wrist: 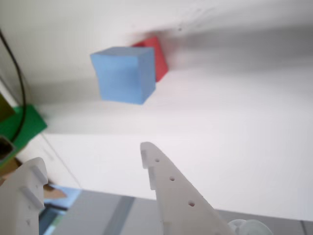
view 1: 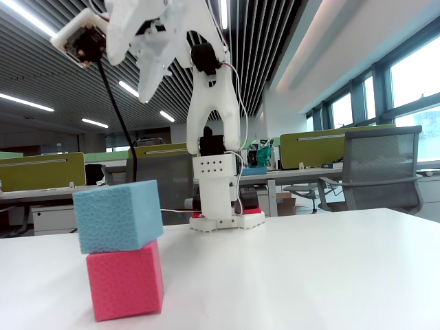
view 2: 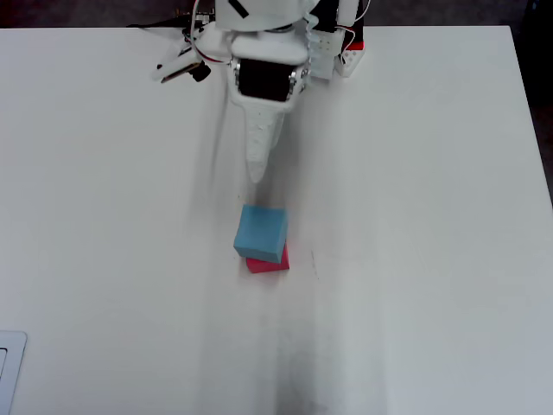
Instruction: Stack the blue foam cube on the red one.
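Blue foam cube: the blue foam cube [view 1: 117, 214] sits on top of the red one [view 1: 125, 280], away from the gripper's tips and touched by neither finger. In the fixed view it is turned a little and shifted to the left, so its left edge overhangs the cube below.
Blue cube from above: in the overhead view the blue foam cube [view 2: 261, 232] lies just past the tip of the gripper, further from the arm's base, and covers most of the lower cube.
Red cube: the red one [view 2: 270, 263] shows only as a strip on the side of the blue cube away from the gripper. In the wrist view the red one [wrist: 157, 56] peeks out behind the blue foam cube [wrist: 124, 74], beyond the two fingers.
Gripper: the gripper [wrist: 93, 159] has its fingers spread apart with nothing between them. In the fixed view the gripper [view 1: 148, 86] is raised well above the stack.
Arm: the white arm [view 1: 213, 137] rises from its base behind the cubes and bends forward over them.
Table: the white table [view 2: 415, 216] carries the stack and the arm's base; both cubes cast soft shadows on it.
Surroundings: office desks and a grey chair [view 1: 381, 168] stand behind the table in the fixed view.
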Robot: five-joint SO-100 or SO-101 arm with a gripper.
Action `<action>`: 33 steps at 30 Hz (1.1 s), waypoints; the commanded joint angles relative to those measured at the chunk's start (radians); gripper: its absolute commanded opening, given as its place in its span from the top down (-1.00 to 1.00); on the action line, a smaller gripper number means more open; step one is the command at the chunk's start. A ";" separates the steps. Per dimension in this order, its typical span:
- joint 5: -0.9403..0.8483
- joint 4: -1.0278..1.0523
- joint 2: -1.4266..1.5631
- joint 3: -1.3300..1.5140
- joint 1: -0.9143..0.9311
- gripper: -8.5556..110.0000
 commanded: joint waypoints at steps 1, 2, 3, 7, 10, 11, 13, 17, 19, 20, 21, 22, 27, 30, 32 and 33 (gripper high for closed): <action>0.011 -0.086 0.190 0.172 0.037 0.51; 0.012 -0.121 0.244 0.249 0.046 0.53; 0.014 -0.161 0.301 0.330 0.055 0.55; 0.017 -0.327 0.499 0.640 0.087 0.60; 0.017 -0.443 0.626 0.853 0.101 0.61; 0.018 -0.477 0.666 0.916 0.103 0.61; 0.021 -0.541 0.761 1.051 0.103 0.62; 0.021 -0.617 0.931 1.233 0.091 0.63; 0.021 -0.638 1.003 1.302 0.072 0.63; 0.021 -0.650 1.068 1.361 0.049 0.63; 0.021 -0.652 1.092 1.382 0.040 0.63; 0.021 -0.653 1.115 1.402 0.028 0.63; 0.021 -0.663 1.233 1.505 -0.002 0.63; 0.014 -0.650 1.292 1.551 -0.017 0.63; 0.018 -0.607 1.339 1.557 -0.028 0.63; 0.017 -0.606 1.339 1.555 -0.031 0.63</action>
